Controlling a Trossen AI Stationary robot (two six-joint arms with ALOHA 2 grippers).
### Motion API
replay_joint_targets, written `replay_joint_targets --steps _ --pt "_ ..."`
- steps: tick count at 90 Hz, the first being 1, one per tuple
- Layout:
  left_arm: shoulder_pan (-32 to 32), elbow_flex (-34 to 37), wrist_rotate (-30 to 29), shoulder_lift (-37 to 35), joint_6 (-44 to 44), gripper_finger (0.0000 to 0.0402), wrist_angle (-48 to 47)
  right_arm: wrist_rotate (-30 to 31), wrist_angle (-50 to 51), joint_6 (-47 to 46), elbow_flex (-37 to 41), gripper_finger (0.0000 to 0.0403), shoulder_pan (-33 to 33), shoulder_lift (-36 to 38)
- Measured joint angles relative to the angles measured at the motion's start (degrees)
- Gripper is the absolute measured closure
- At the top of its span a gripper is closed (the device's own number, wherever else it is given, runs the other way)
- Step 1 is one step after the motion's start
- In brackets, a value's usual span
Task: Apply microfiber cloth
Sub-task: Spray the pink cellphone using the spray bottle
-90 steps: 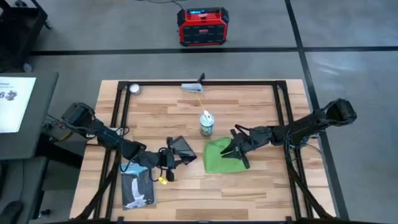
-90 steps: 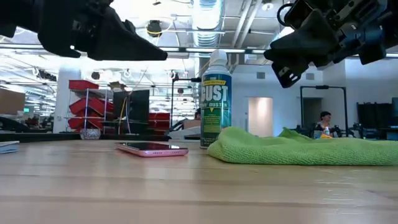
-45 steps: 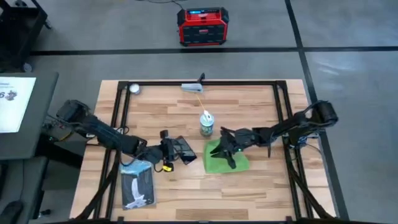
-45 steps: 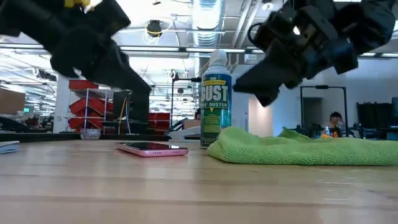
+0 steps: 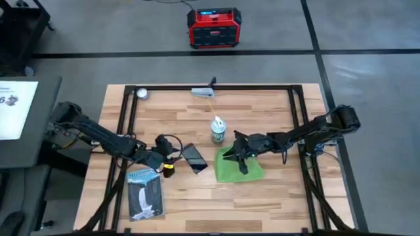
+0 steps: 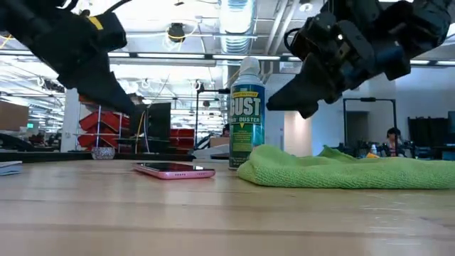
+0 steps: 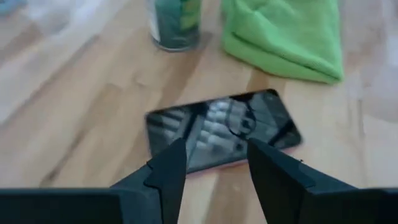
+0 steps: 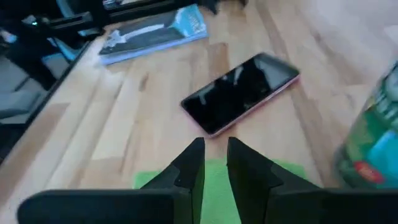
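One microfiber cloth [image 5: 237,165], one phone [image 5: 194,158].

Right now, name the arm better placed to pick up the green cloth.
Right. The right gripper hangs directly above the microfiber cloth; the left gripper sits just left of the phone.

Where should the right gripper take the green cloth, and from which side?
Probably the microfiber cloth edge nearest the phone, pinched from straight above. It lies flat and rumpled on the table, so only a raised fold gives purchase. The right gripper hovers over that edge; mind the duster can close by.
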State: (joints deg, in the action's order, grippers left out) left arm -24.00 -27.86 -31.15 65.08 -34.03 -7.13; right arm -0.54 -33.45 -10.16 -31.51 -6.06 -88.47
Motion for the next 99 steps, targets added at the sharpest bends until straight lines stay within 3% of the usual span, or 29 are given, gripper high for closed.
replay_joint_targets --steps 12,29,54,71,99 --pt "-0.7 0.0 0.2 0.1 -0.2 0.0253 0.3 0.4 1.5 2.2 -1.3 0.0396 0.8 0.0" --pt "0.4 0.0 0.6 1.8 -2.3 0.0262 0.1 1.1 3.9 3.2 -2.4 0.0402 1.0 0.0" --pt "0.8 0.0 0.4 1.9 -4.6 0.0392 -1.5 2.4 5.5 3.4 -4.0 0.0403 1.0 -0.1" --pt "0.8 0.0 0.3 1.8 -6.9 0.0400 -5.4 2.3 6.7 4.8 -9.4 0.0403 0.6 -7.1" --pt "-1.0 0.0 -4.4 -4.9 -18.0 0.0401 -20.8 2.1 14.5 9.3 -21.4 0.0403 0.7 -16.7"
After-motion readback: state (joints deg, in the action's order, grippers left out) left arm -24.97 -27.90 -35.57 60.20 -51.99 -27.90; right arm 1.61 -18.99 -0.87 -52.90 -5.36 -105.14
